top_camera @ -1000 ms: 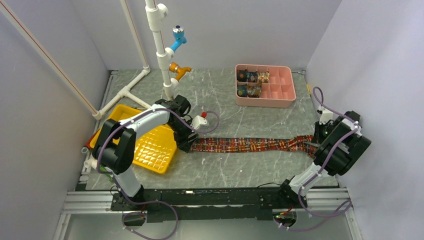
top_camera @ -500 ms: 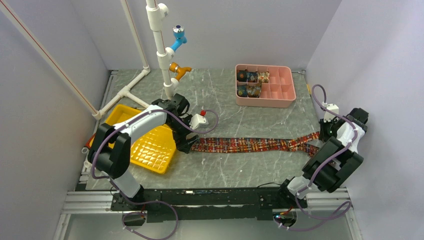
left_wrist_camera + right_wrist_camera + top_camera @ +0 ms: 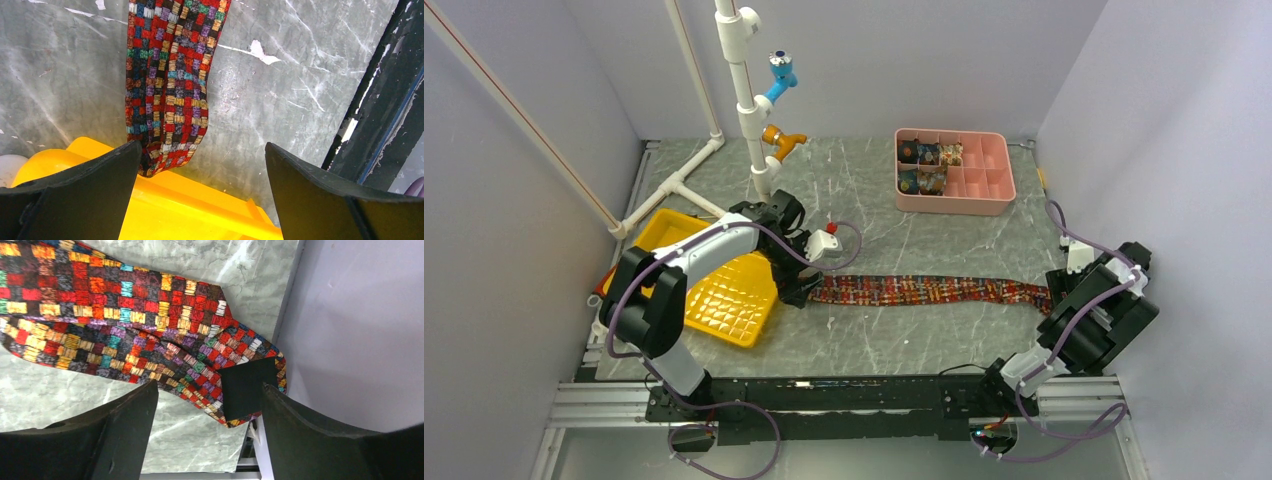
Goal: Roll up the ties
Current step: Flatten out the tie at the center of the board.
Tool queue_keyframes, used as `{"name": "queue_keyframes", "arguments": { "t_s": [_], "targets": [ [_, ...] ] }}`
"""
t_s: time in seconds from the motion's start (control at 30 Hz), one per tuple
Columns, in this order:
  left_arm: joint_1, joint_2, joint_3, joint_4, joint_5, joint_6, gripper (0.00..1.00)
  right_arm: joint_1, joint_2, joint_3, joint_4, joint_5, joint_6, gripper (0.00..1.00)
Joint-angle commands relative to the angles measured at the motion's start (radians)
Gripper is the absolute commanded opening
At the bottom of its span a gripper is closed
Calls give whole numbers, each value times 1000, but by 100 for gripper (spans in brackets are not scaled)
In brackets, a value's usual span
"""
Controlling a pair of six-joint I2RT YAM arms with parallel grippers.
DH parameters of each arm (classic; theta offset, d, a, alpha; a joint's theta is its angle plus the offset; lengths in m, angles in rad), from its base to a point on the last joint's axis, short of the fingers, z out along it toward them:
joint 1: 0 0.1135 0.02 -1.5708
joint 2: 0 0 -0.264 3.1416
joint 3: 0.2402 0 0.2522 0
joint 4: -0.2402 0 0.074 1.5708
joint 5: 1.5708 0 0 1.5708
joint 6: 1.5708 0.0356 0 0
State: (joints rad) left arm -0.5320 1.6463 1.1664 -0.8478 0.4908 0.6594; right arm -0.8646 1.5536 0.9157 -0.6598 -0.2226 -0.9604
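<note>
Your tie lies flat across the desk, one end at the yellow tray. Left fingers and right fingers are spread, gripping nothing. Rolling seems not yet begun. Next, pinch the folded right end and turn it inward.
</note>
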Motion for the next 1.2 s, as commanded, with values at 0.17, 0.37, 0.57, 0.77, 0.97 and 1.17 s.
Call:
{"name": "queue_keyframes", "arguments": {
  "t_s": [0.17,0.37,0.57,0.77,0.97,1.17],
  "targets": [
    [-6,-21,-18,22,18,-15,99,-5,131,17,78,69,-68,48],
    [-33,-34,-58,28,16,28,99,-6,121,111,56,40,-96,0],
    [-119,-110,-156,156,-76,94,100,10,17,146,52,9,-183,0],
    [-234,-149,-198,352,-120,164,99,18,21,155,49,32,-274,0],
    [-345,-48,-95,363,-90,217,94,53,34,85,181,105,-298,14],
    [-347,-4,-83,317,-78,282,79,71,-39,46,202,116,-295,74]
  ]
}}
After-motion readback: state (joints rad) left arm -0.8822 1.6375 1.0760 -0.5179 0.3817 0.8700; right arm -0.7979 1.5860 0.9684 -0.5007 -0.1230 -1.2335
